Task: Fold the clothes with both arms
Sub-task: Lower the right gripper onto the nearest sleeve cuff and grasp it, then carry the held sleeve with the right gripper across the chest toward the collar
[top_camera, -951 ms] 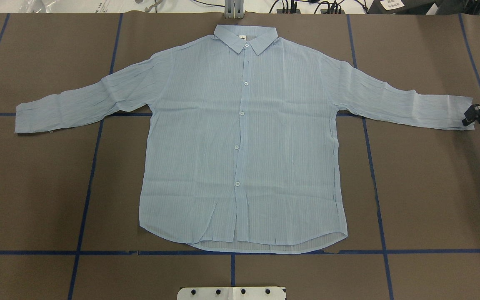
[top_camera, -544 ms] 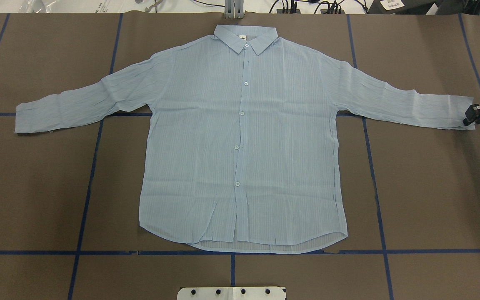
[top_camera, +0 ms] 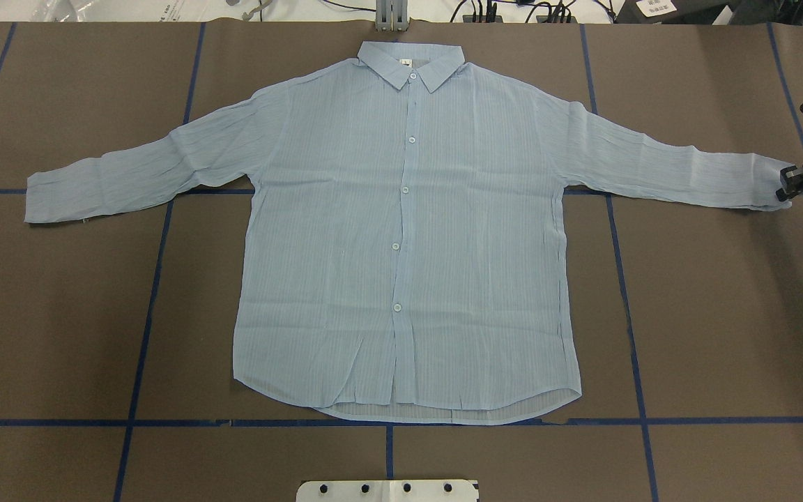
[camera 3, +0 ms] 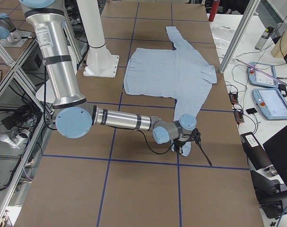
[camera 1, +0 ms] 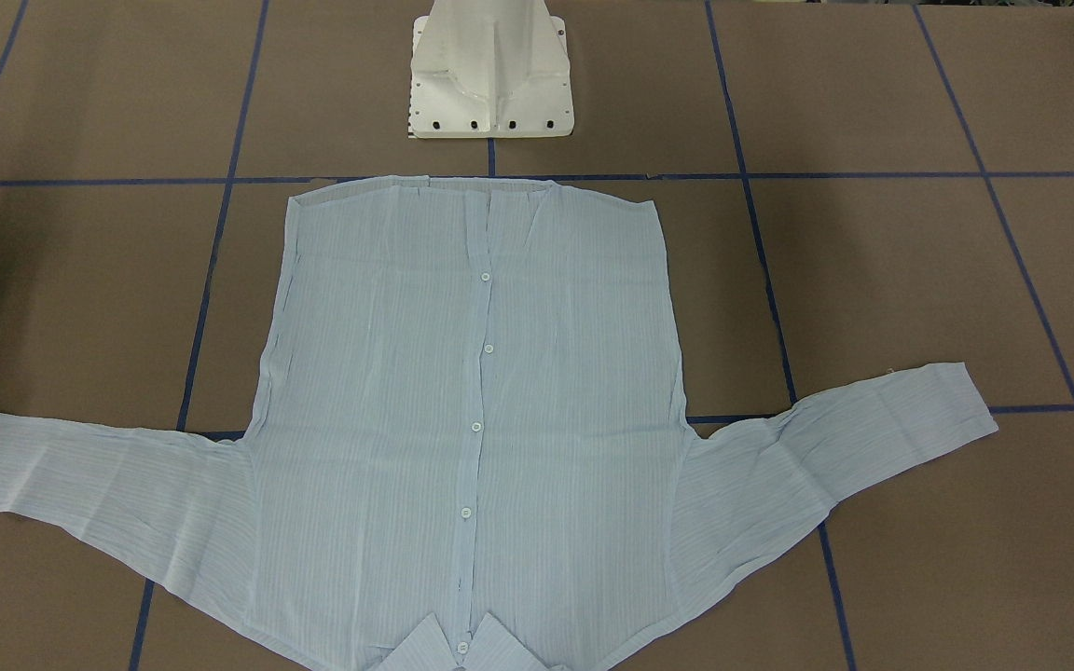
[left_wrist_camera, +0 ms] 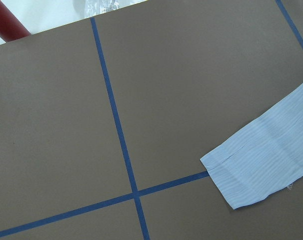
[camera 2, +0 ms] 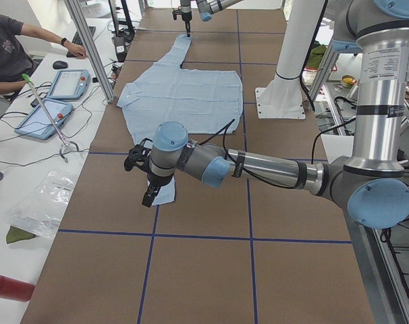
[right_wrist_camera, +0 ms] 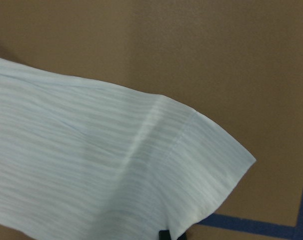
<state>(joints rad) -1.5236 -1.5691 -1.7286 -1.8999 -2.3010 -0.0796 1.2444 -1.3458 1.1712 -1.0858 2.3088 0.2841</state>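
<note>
Between the jaws of the right gripper (top_camera: 789, 185) sits the hem of the right cuff (right_wrist_camera: 201, 165) of the shirt (top_camera: 401, 244). The jaws look pressed together on it: a dark fingertip (right_wrist_camera: 164, 235) shows just under the cloth in the wrist view, and the cuff appears to arch up off the table (top_camera: 60, 314). Back from those jaws the sleeve runs to the body, which lies flat, front up and buttoned, with the collar (top_camera: 412, 63) on the side away from the robot's base.

Beside the left gripper (camera 2: 148, 200) lies the left cuff (left_wrist_camera: 251, 170), flat on the table. Only the side camera shows this gripper, so I cannot tell whether its jaws are spread or closed.

By its look the cloth is thin, light and very limp. It will likely sag and trail from any pinch and hold no crease by itself. A sleeve carried from one point may twist or fold under. The doubled cuff hem is probably the firmest place to hold, with the jaws straddling it deep enough to catch both layers. A shallow nip on so fine a weave could slip free once the sleeve's weight pulls away from the jaws.
</note>
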